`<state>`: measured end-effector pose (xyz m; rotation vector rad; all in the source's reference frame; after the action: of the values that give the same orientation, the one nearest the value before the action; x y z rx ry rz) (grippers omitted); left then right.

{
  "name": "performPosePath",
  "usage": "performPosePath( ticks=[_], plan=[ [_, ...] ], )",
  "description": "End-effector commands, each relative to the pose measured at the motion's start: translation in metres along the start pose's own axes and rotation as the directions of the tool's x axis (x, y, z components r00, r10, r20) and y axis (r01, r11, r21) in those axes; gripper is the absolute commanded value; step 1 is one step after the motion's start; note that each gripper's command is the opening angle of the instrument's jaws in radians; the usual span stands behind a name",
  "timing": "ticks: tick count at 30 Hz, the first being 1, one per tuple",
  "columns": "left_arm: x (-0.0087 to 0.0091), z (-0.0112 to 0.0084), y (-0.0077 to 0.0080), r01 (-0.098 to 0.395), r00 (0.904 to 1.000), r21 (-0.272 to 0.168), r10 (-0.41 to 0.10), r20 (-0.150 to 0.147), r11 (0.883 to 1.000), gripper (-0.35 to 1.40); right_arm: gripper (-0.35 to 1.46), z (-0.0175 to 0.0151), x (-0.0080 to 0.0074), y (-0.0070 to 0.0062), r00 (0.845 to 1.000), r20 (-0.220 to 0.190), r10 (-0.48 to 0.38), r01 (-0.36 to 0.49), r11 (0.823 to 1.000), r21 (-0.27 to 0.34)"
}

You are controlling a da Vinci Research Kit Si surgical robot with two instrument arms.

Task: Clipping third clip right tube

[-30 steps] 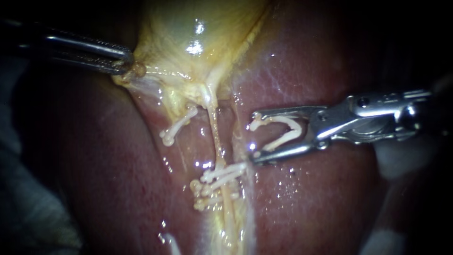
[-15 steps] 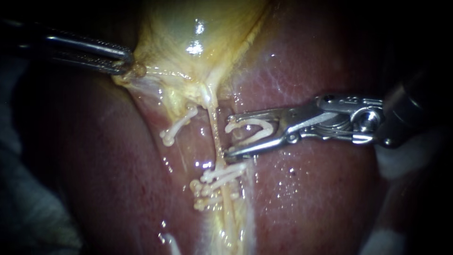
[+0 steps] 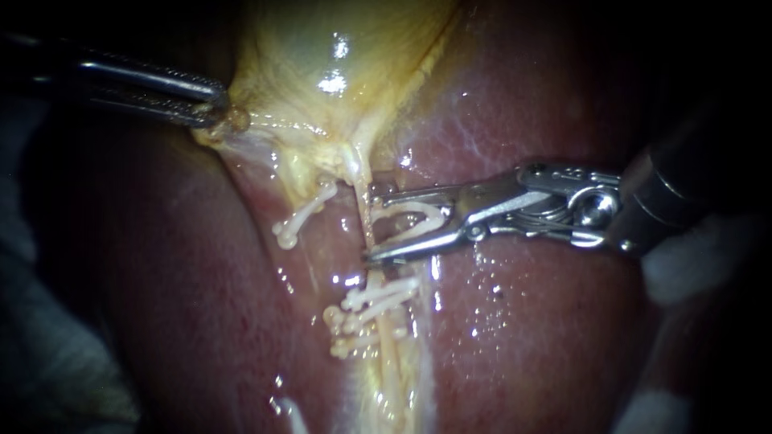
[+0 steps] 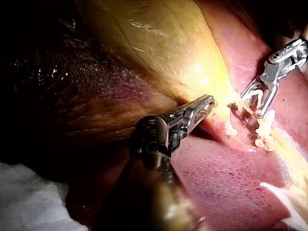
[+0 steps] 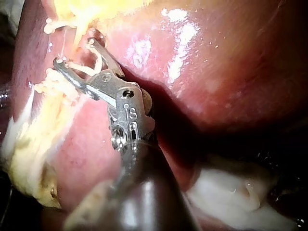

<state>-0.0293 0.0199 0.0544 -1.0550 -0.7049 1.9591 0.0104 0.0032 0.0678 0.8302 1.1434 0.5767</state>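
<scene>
The right tube [image 3: 359, 178] runs down from the yellow gallbladder [image 3: 322, 56] over the liver [image 3: 523, 337]. My right instrument [image 3: 372, 226] comes in from the right; its jaws stand apart, holding an open white clip [image 3: 414, 210], and their tips sit astride the tube just above the white clips [image 3: 382, 296] that cross it lower down. In the right wrist view the same jaws [image 5: 74, 51] carry the clip [image 5: 89, 67] at the tube. My left instrument [image 3: 215, 107] is shut on the gallbladder's edge and holds it taut; the left wrist view shows this grip [image 4: 207, 102].
One more white clip [image 3: 304, 213] sits on the left tube beside the right one. White gauze lies under the liver at the right [image 5: 231, 192] and beside the left shaft [image 4: 29, 197]. The liver's wet surface rises close on both sides of the tubes.
My right instrument has moved left with the open clip, from over the liver to astride the right tube. The left instrument and the gallbladder have stayed put.
</scene>
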Motion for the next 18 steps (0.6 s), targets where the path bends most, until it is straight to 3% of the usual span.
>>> performPosePath(
  ticks=[1, 6, 18],
  plan=[
    [0.0, 0.0, 0.0, 0.0, 1.0, 0.0, 0.0, 0.0, 1.0, -0.35, 0.49, 0.0003, 0.0, -0.0001, 1.0, -0.009, 0.004, -0.004, 1.0, 0.006],
    [0.0, 0.0, 0.0, 0.0, 1.0, 0.0, 0.0, 0.0, 1.0, -0.35, 0.49, 0.0013, 0.0003, -0.0005, 0.999, -0.034, 0.017, -0.016, 0.999, 0.044],
    [0.0, 0.0, 0.0, 0.0, 1.0, 0.0, 0.0, 0.0, 1.0, -0.35, 0.45, 0.0023, 0.0019, -0.0036, 0.991, -0.11, 0.077, -0.053, 0.978, 0.201]
  ],
)
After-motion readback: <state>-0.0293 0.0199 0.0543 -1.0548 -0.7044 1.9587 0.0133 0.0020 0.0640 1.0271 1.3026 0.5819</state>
